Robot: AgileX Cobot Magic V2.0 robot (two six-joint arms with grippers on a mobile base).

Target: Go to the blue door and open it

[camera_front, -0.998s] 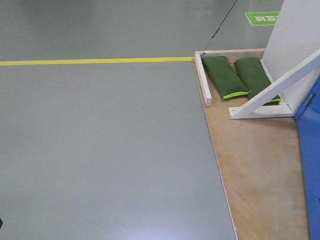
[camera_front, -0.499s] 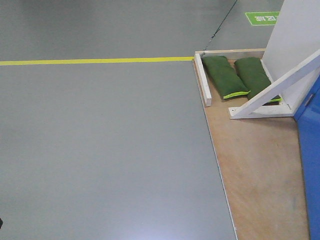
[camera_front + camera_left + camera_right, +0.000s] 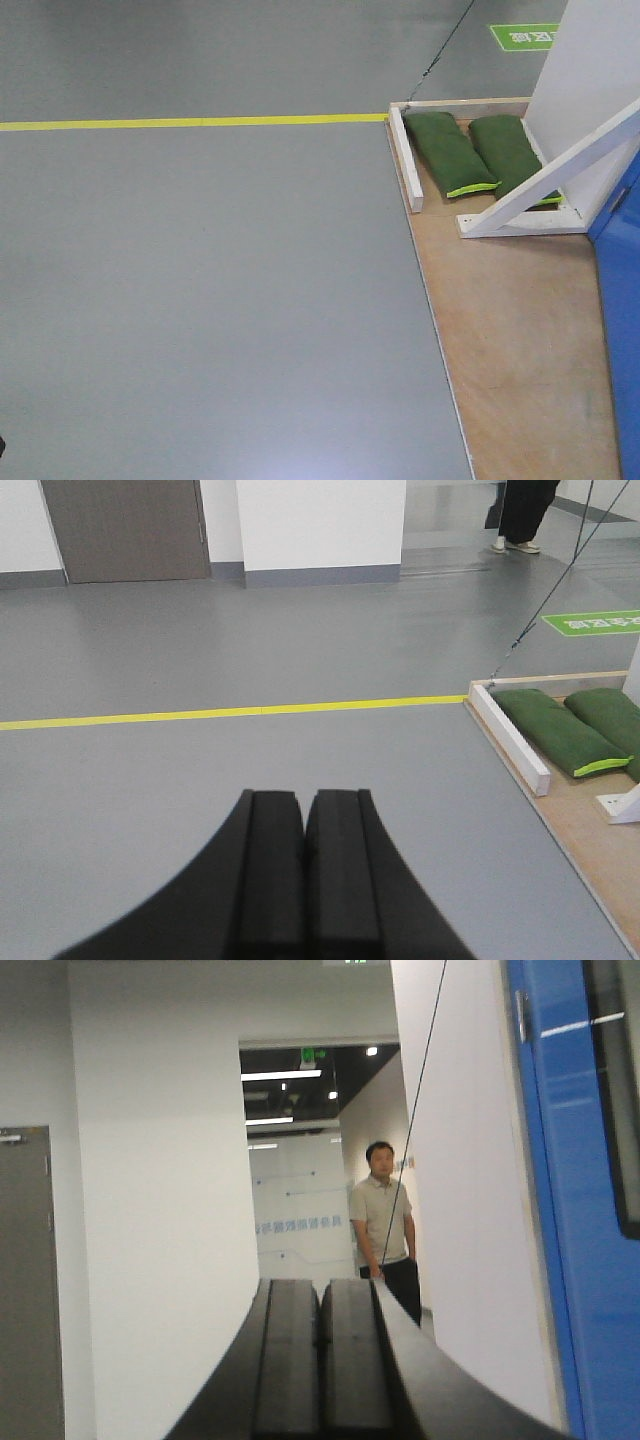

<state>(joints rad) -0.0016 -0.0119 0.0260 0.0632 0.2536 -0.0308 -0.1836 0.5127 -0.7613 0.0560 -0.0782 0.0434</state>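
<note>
I see my left gripper (image 3: 305, 805) with its fingers pressed together, holding nothing; the right gripper (image 3: 320, 1295) is the same. The blue door (image 3: 575, 1220) stands just right of it, on the plywood base (image 3: 510, 330) near the green sandbags (image 3: 450, 152).

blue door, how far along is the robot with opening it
Done: the robot is near; the blue door shows at the right edge of the front view, beside the plywood platform. In hand: nothing on the door; the left gripper and right gripper are shut, empty, touching nothing. Left: its handle is in no view, so reaching it and swinging the door open remain.
</note>
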